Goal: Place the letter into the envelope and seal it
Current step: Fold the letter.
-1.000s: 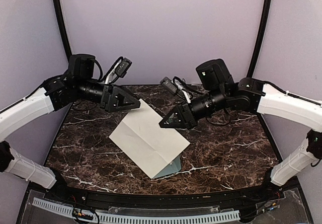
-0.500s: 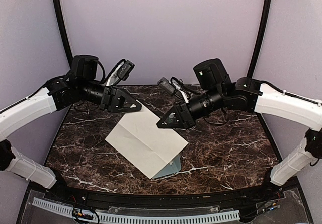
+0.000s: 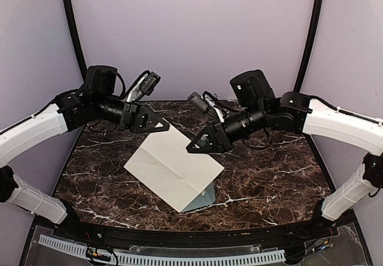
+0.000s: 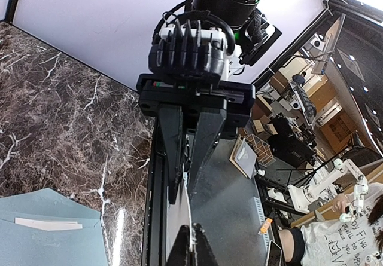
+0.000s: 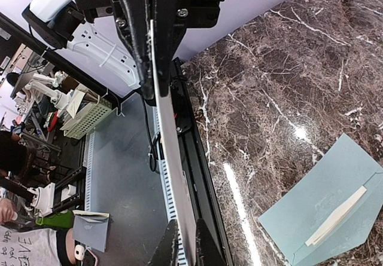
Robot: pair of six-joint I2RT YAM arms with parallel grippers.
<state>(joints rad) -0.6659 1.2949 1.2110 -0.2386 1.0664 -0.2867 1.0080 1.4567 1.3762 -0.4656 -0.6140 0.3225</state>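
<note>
One dark marble table (image 3: 269, 176) across the lower half of the top view. Two white and black arms: left arm (image 3: 36, 128) in from the left edge, right arm (image 3: 341, 122) in from the right edge, both reaching toward the middle. One letter (image 3: 173, 164) at frame centre, plain pale side to the camera, turned diamond-wise; long axis from upper left to lower right, one fold crease along that same line. Raised along its upper side and tilted, top corner pointing to the back of the table, lowest corner toward bottom centre, overlapping the envelope there. One envelope (image 3: 205, 199), pale grey-teal, flat on the marble, only a small wedge visible below the letter's lower right edge in the top view; more of it in the lower left corner of the left wrist view (image 4: 48, 230) and the lower right corner of the right wrist view (image 5: 326, 200), flap open. Two grippers: left gripper (image 3: 164, 127) pressed together on the letter's top corner, sheet edge-on between its fingers (image 4: 173, 158) in the wrist view; right gripper (image 3: 190, 148) about midway along the upper right long edge, sheet likewise edge-on between its fingers (image 5: 134, 45), pinched close on both sides. One thin white strip (image 5: 335, 215) inside the envelope.
</note>
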